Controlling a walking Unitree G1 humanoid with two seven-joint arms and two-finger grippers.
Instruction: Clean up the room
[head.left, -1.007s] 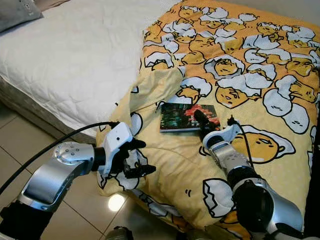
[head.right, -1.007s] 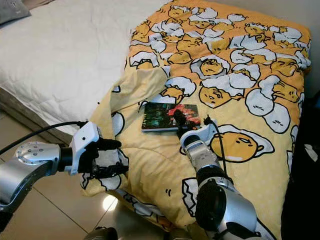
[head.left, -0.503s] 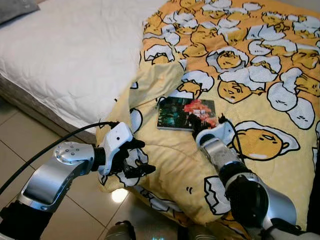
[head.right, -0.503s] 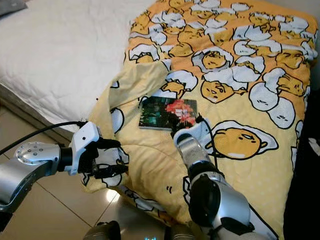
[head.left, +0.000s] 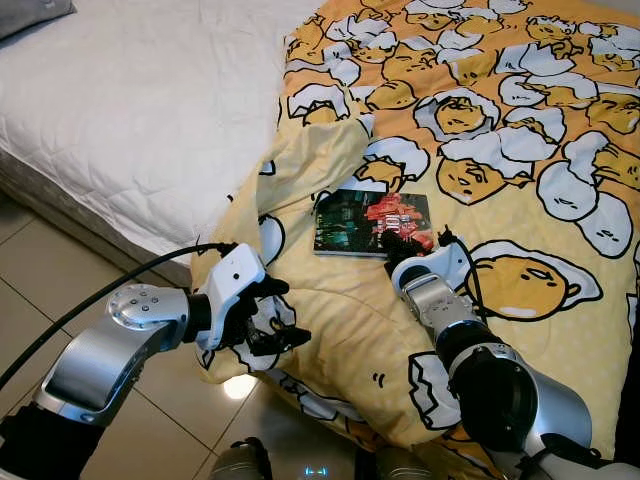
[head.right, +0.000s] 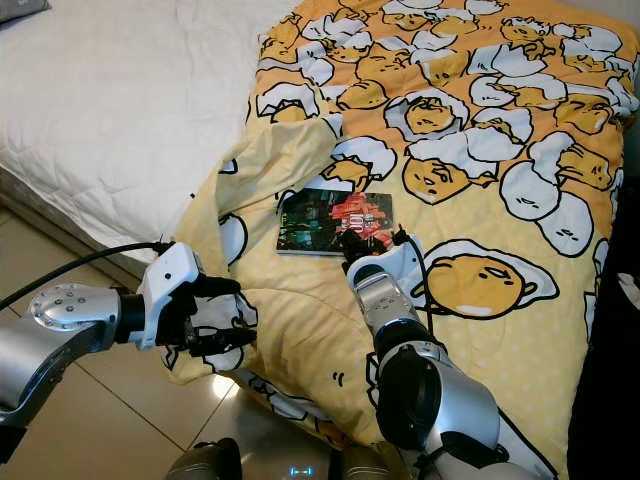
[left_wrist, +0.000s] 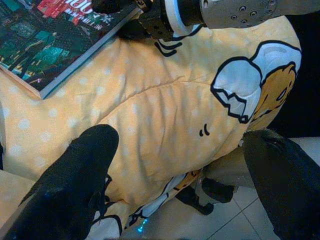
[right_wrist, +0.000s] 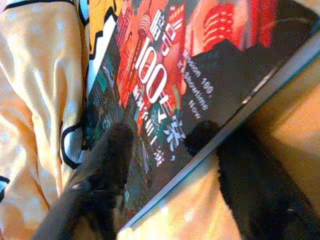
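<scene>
Yellow egg-print quilt (head.left: 500, 150) covered the right part of the white mattress (head.left: 130, 110), its corner drooping to the tiled floor (head.left: 40, 280). A book (head.left: 370, 222) lay flat on the quilt. The right gripper (head.left: 400, 236) rested at the book's near edge; its wrist view showed one finger over the glossy cover, the other below the book's edge. The left gripper (head.left: 268, 318) hung beside the drooping corner, fingers parted, grasping nothing.

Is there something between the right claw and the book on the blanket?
Nothing visible. The right claw is already at the near edge of the book, one finger over the cover, the other below the edge. The book lies alone on the blanket.
</scene>
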